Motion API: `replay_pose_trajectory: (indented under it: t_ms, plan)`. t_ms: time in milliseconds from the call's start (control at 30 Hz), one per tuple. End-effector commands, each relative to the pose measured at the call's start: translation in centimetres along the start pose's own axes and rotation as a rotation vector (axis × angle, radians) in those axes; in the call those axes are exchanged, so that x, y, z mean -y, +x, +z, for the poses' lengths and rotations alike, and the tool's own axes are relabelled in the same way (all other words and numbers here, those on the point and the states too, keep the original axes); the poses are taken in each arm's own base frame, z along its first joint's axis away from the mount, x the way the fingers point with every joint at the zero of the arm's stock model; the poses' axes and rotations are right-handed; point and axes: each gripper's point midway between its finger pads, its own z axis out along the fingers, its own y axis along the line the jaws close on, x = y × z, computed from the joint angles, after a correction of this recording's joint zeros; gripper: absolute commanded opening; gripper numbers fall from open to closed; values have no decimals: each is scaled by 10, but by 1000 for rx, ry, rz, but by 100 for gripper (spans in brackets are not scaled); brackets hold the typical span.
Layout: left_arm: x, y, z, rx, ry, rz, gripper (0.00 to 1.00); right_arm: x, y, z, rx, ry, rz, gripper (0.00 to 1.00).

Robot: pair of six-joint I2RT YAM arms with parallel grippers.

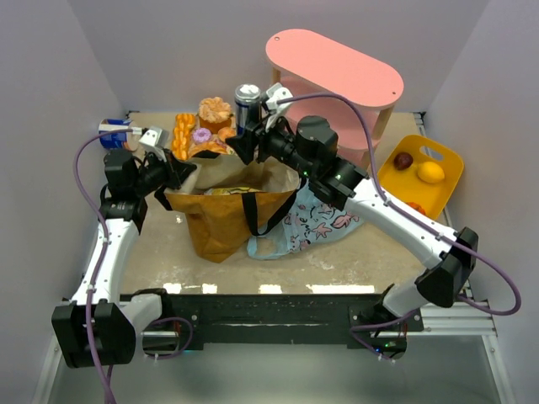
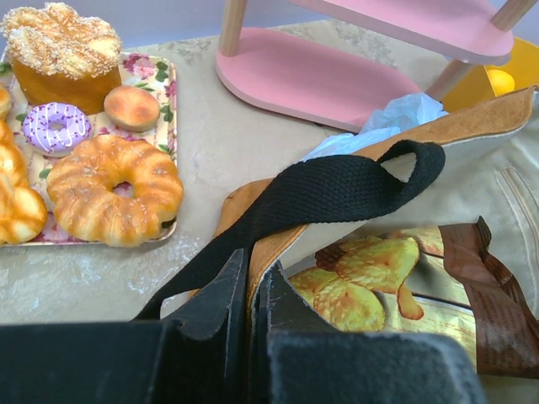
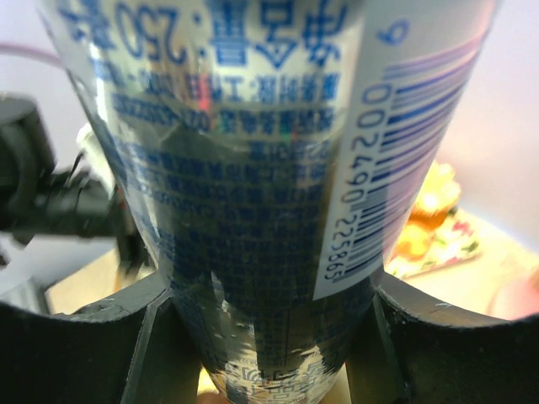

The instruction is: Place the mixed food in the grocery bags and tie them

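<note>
The tan canvas tote (image 1: 215,227) stands open at the table's middle, one of the grocery bags. My left gripper (image 2: 250,290) is shut on the tote's rim (image 2: 472,122), beside its black strap (image 2: 337,189). A snack packet with a chips picture (image 2: 370,282) lies inside. The tall silver can (image 1: 247,103) hangs upright over the tote's far edge, with my right gripper (image 3: 274,337) shut on its lower end (image 3: 253,168). The light-blue printed bag (image 1: 320,220) lies flat to the tote's right. On a tray sit a golden ring doughnut (image 2: 114,198) and a small orange bun (image 2: 132,107).
A floral tray (image 1: 189,139) of pastries stands behind the tote, with a purple doughnut (image 2: 56,126) and a frosted cake (image 2: 63,50). A pink three-tier shelf (image 1: 337,76) is at the back right. A yellow basket (image 1: 446,160) with fruit sits at the right edge.
</note>
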Motion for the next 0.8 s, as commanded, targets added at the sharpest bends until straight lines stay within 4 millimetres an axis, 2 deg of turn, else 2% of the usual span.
replay_pose_trajectory:
  t_ms: [0,267,433,500,533,600,633,667,700,733,767]
  plan:
    - [6,-5,-1,22,9,13,0,-20,-21,-26,55,-47,72,0]
    - [8,-6,-3,26,3,24,0,-45,38,-23,-107,-96,48,0]
    - [11,-8,-2,28,11,30,0,-61,93,-19,-235,-134,11,0]
    - [13,-9,-3,32,14,34,0,-61,112,-15,-285,-133,-18,0]
    - [14,-9,-4,34,13,38,0,-55,134,-11,-342,-111,-53,0]
    - [14,-9,-4,36,12,40,0,-47,146,-7,-370,-73,-79,0]
    - [15,-10,-4,37,13,45,0,-37,162,-4,-411,-31,-93,0]
    - [14,-10,-5,36,9,44,0,-34,168,-3,-435,-16,-102,0]
    - [14,-11,-5,38,6,46,0,-32,161,2,-434,-6,-112,0]
    - [14,-10,-4,36,5,45,0,-28,178,2,-499,2,-130,0]
    - [15,-10,-5,35,10,43,0,-26,173,5,-497,18,-137,0]
